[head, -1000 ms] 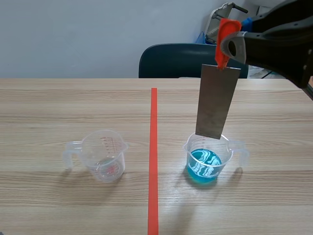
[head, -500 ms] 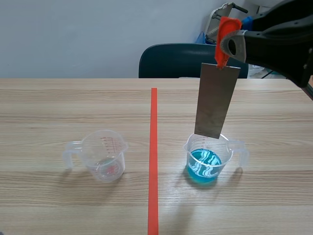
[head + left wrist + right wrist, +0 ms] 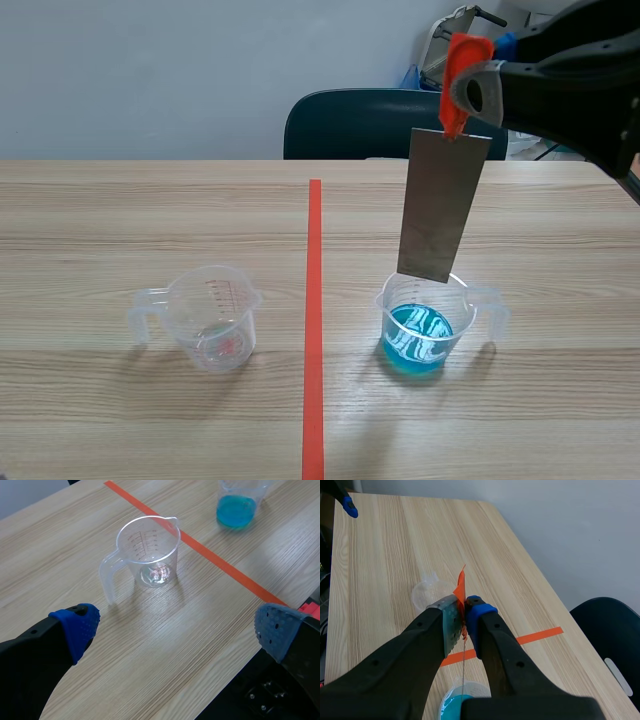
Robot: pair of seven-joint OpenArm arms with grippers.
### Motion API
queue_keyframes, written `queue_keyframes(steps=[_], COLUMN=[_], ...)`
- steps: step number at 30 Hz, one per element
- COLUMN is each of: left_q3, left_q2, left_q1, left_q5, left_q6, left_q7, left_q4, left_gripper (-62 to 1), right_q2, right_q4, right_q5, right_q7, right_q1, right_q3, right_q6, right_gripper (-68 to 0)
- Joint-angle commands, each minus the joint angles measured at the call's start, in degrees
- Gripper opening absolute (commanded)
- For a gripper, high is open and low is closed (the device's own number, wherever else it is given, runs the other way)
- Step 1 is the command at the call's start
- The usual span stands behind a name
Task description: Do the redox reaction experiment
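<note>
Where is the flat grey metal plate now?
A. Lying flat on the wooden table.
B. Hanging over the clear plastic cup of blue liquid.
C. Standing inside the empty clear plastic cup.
B: the right gripper holds the flat grey metal plate by its orange-red tab, above the clear plastic cup of blue liquid.

A dull grey metal sheet (image 3: 441, 205) was seen, with clear glossy plastic in the blue-filled cup (image 3: 425, 325) and the other cup (image 3: 212, 318) — the table (image 3: 150, 210) was finished in matt wood grain.
</note>
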Motion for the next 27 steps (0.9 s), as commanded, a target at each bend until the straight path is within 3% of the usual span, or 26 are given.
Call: queue_keyframes(steps=[1, 5, 7, 11, 13, 16, 27], left_q3=[0.1, 0.1, 0.1, 0.1, 0.1, 0.3, 13.0], left_q2=[0.4, 0.4, 0.4, 0.4, 0.4, 0.4, -1.3], left_q1=[0.5, 0.5, 0.5, 0.5, 0.4, -0.6, -14.3], left_q5=[0.8, 3.1, 4.3, 4.2, 3.8, 2.7, 2.8], left_q6=[-0.2, -0.1, -0.1, -0.2, -1.7, -5.3, -5.2], left_q7=[-1.0, -2.5, -3.8, -6.9, -9.4, -12.9, -10.7], left_q4=[0.7, 0.7, 0.7, 0.7, 0.7, 0.7, 0.1], left_gripper=[1.4, -0.4, -12.5, -43.5, -57.0, -57.7, -57.7], right_q2=[0.2, 0.2, 0.2, 0.2, 0.2, 0.2, -0.1], right_q4=[0.2, 0.2, 0.2, 0.2, 0.2, 0.2, 0.2], right_q5=[0.8, 0.8, 0.8, 0.8, 0.8, 0.8, 0.8], right_q7=[1.3, 1.3, 1.3, 1.3, 1.3, 1.5, 1.7], right_q1=[0.8, 0.8, 0.8, 0.8, 0.8, 0.8, 0.8], right_q3=[0.9, 0.9, 0.9, 0.9, 0.9, 0.9, 0.9], right_q6=[-0.2, -0.2, -0.2, -0.2, -0.2, -0.2, -0.2], right_gripper=[-66.9, -66.9, -66.9, -66.9, -66.9, -66.9, -66.9])
